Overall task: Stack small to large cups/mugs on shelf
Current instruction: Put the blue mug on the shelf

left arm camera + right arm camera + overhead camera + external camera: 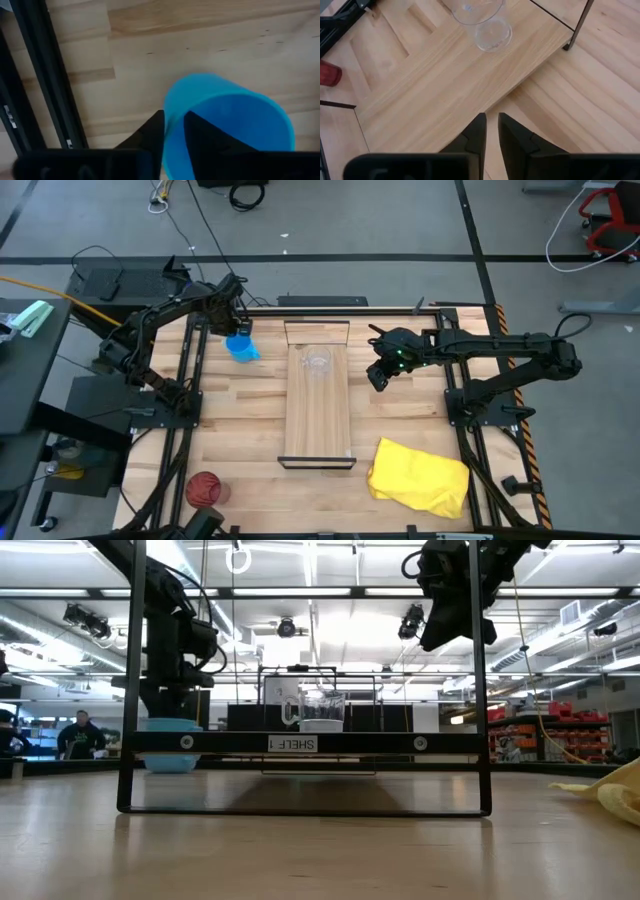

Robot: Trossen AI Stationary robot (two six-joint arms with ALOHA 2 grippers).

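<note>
A bright blue mug [243, 348] is on the table left of the shelf's far end; it also shows in the low view [170, 758]. My left gripper [238, 330] is closing on its rim. A small clear cup [317, 362] stands on its base on the light-wood shelf [320, 420], near the shelf's far end. My right gripper [378, 375] hangs slightly open and empty above the table right of the shelf, and high up in the low view [455, 610]. A dark red cup [205, 488] stands at the near left corner. My left gripper is closing on the blue mug's rim wall [172, 132], one finger inside [205, 137] the mug and one outside [152, 132]. The fingers come from above, pointing down. The mug is upright with its bottom at tabletop level in the low view; I cannot tell whether it is lifted clear.
A crumpled yellow cloth [420, 475] lies at the near right of the table. The shelf's dark metal end brackets [125, 680] stand upright at both ends. The red cup also shows in the right wrist view [329, 74]. A person [82, 735] is in the room behind.
</note>
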